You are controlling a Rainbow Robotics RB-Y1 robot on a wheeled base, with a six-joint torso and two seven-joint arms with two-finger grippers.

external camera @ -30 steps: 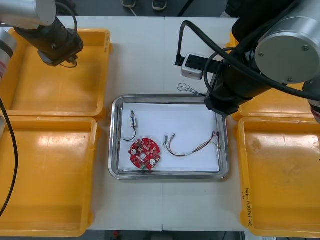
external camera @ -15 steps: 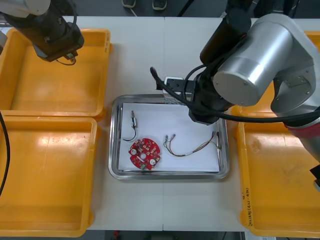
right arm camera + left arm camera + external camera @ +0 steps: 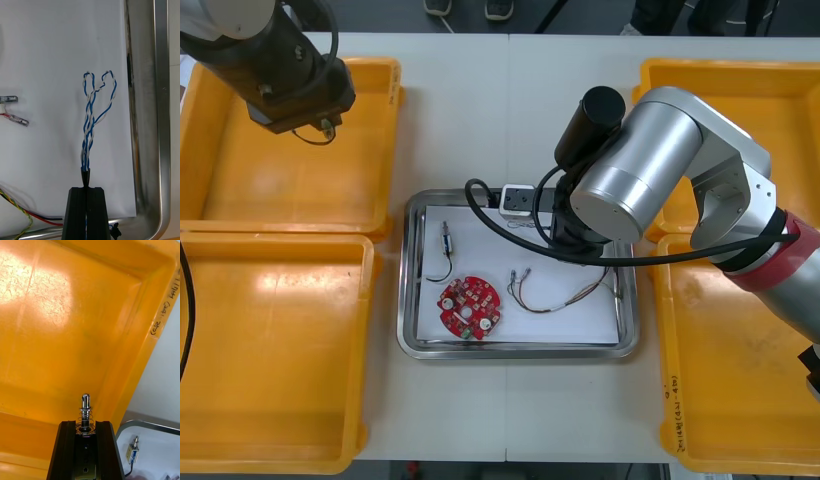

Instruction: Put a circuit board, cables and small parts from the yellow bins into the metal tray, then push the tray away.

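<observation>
**Right claw** (image 3: 86, 188): fingers closed on the twisted blue and white cable (image 3: 91, 120), above the white-lined metal tray (image 3: 406, 290) at the centre of the surface (image 3: 470, 110).

**Left claw** (image 3: 85, 425): closed on a small metal part (image 3: 85, 405), over the yellow bin (image 3: 75, 315) at the surface's far left corner.

**In the tray:** circuit board (image 3: 469, 308) and red and yellow cable (image 3: 565, 296).
</observation>
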